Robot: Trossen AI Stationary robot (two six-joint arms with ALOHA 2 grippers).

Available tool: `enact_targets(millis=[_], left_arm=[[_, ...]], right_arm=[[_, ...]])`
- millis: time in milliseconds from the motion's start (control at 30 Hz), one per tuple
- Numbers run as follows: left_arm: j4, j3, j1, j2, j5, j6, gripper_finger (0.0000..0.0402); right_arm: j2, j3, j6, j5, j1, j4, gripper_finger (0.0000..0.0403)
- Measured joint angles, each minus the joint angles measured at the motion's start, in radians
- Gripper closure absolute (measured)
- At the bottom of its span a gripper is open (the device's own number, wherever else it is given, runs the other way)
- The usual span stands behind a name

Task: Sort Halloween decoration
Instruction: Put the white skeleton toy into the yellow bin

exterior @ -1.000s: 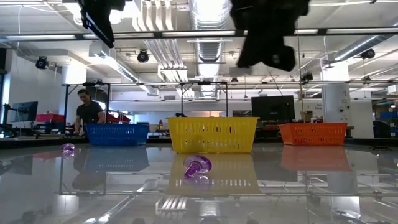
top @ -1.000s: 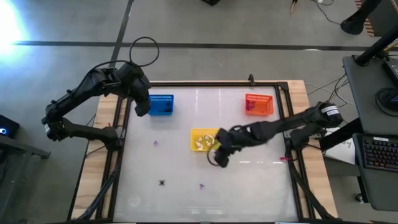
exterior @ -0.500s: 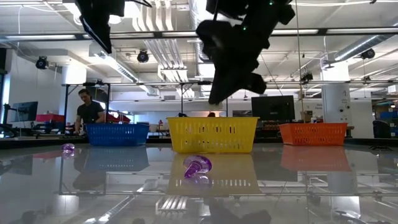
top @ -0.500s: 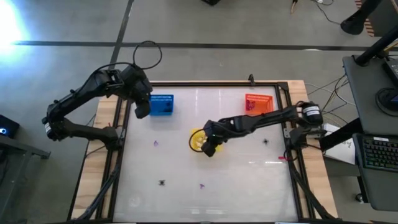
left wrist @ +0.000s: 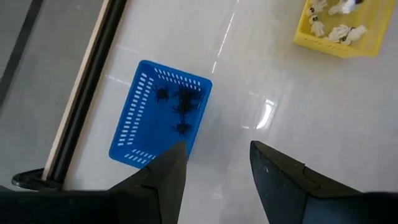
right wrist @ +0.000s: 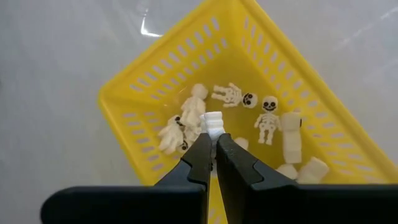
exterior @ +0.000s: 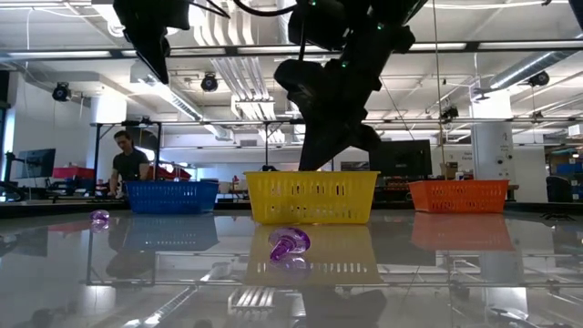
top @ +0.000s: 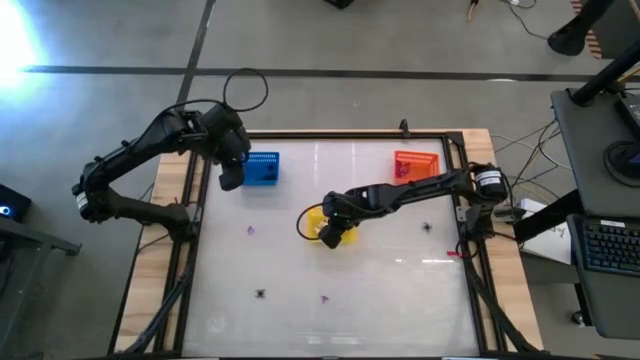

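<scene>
1. The bench carries three mesh baskets: a blue basket near the left arm, an orange basket at the far right, and a yellow basket in the middle. Loose trinkets lie on the glass: a black spider, a purple trinket and another purple piece.

2. The right gripper hangs over the yellow basket, its jaws pinching a small white ridged piece at the very tips. Below it lie tiny skeleton figures and other cream bits.

3. The step looks like a drop into the yellow basket. To do it well, release only while the piece is inside the rim, low enough not to bounce out, and part the jaws just a little so the mesh wall is not knocked.

4. The left gripper waits above the blue basket's near edge, jaws spread and empty; black spiders sit inside.
</scene>
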Motion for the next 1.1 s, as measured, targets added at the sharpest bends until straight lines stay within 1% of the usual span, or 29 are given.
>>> enact_targets(millis=[200,300,600,667,800,967,1100], left_arm=[[-0.004,0.000,0.000,-0.003,0.000,0.000,0.0242],[-0.005,0.000,0.000,-0.003,0.001,0.000,0.0242],[-0.010,0.000,0.000,-0.003,0.001,0.000,0.0242],[-0.010,0.000,0.000,-0.003,0.001,0.000,0.0242],[-0.011,0.000,0.000,-0.003,0.001,0.000,0.0242],[-0.010,0.000,0.000,-0.002,0.001,0.011,0.0242],[-0.011,0.000,0.000,-0.002,0.001,0.011,0.0242]], right_arm=[[-0.001,0.000,0.034,-0.007,0.001,0.000,0.0390],[-0.002,0.000,0.034,-0.030,0.001,-0.002,0.0390],[-0.002,0.000,0.032,-0.015,-0.003,-0.052,0.0390],[-0.002,0.006,0.018,-0.022,-0.003,-0.053,0.0390],[-0.002,0.025,-0.081,-0.020,-0.003,-0.051,0.0390],[-0.002,0.052,-0.078,-0.034,-0.011,-0.069,0.0390],[-0.002,0.056,-0.064,-0.021,-0.021,-0.079,0.0390]])
